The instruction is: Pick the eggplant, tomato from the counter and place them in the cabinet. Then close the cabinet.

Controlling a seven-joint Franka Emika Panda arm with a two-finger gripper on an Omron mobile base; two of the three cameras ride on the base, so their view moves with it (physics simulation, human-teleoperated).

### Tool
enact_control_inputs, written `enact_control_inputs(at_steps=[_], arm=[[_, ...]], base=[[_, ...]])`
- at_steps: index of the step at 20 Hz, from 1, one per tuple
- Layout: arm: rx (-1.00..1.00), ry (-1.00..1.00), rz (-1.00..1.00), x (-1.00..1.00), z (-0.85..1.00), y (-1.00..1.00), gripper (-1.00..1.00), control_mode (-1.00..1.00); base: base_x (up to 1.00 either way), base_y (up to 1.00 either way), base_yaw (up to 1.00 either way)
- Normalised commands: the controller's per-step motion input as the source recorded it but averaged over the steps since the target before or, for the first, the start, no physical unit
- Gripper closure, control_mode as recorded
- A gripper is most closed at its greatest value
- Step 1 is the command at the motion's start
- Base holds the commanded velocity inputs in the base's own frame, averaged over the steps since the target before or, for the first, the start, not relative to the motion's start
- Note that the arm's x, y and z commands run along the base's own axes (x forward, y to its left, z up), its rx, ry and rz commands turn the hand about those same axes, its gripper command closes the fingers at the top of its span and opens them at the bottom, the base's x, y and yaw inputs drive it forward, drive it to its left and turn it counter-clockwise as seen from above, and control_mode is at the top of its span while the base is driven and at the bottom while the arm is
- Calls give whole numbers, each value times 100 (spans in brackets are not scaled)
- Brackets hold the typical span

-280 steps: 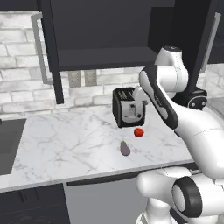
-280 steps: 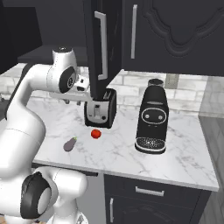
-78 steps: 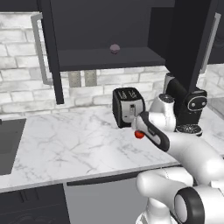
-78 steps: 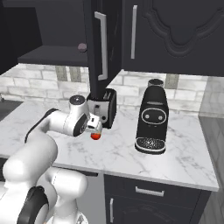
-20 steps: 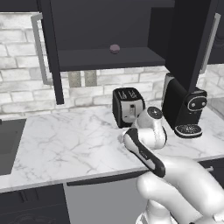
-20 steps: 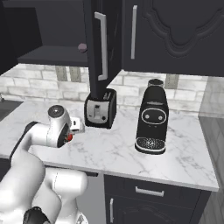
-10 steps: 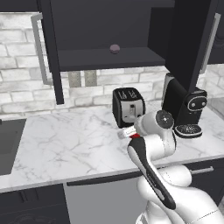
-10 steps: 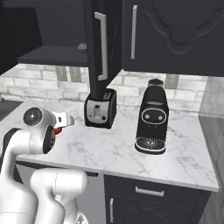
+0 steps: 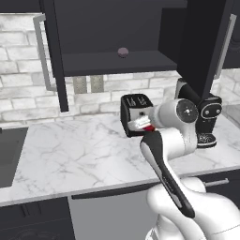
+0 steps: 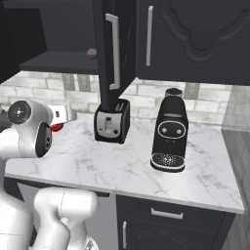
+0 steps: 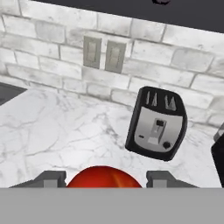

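Note:
My gripper (image 9: 141, 125) is shut on the tomato (image 9: 148, 127), a glossy red ball, and holds it in the air in front of the toaster, above the counter (image 9: 70, 154). In the hand view the tomato (image 11: 104, 177) bulges between the two dark fingertips (image 11: 50, 178). From the right base view the tomato (image 10: 57, 127) peeks out under the hand. The eggplant (image 9: 123, 51) lies on the shelf of the open cabinet (image 9: 117, 63), above and left of the gripper; it is also the small purple lump (image 10: 91, 52) on that shelf.
A black toaster (image 9: 136, 108) stands at the back of the counter just behind the gripper. A black coffee machine (image 9: 206, 117) is to its right. The cabinet's open doors (image 9: 201, 42) jut out, one over the coffee machine. Wall outlets (image 11: 103, 54) sit on the brick backsplash.
The gripper has risen with the tomato from low over the counter to about the toaster's height. The eggplant has moved from the counter to the shelf.

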Motion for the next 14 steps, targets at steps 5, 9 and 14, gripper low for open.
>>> enact_control_inputs(at_steps=[5,9,14], arm=[[0,-13,-1,-2,100,13,100,-100],[2,-21,0,0,100,25,100,-100],[4,-20,0,24,82,32,100,-100]], base=[[0,0,0],[0,0,0],[0,0,0]])
